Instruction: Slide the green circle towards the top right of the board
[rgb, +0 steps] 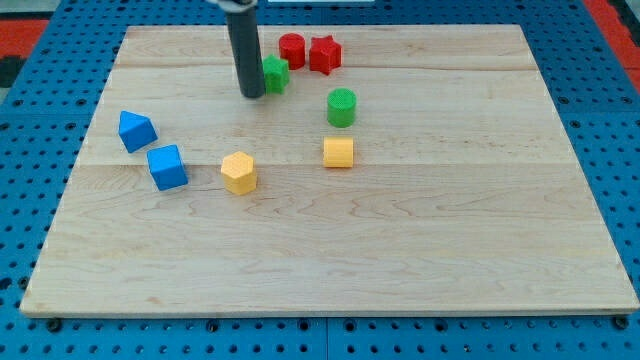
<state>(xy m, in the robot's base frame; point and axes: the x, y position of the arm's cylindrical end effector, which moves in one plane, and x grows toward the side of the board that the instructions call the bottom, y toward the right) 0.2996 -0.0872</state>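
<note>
The green circle (342, 106) is a short green cylinder standing a little above the board's middle. My tip (252, 96) is the lower end of a dark rod that comes down from the view's top. It rests on the wood to the left of the green circle, well apart from it. It sits right beside a second green block (275, 74), at that block's lower left. I cannot tell whether the tip touches that block.
A red cylinder (291, 48) and a red star (324, 54) stand near the top edge. A yellow cube (339, 152) lies just below the green circle. A yellow hexagon (239, 172) lies lower left. Two blue blocks (136, 130) (167, 166) lie at the left. The wooden board (450, 230) rests on a blue pegboard.
</note>
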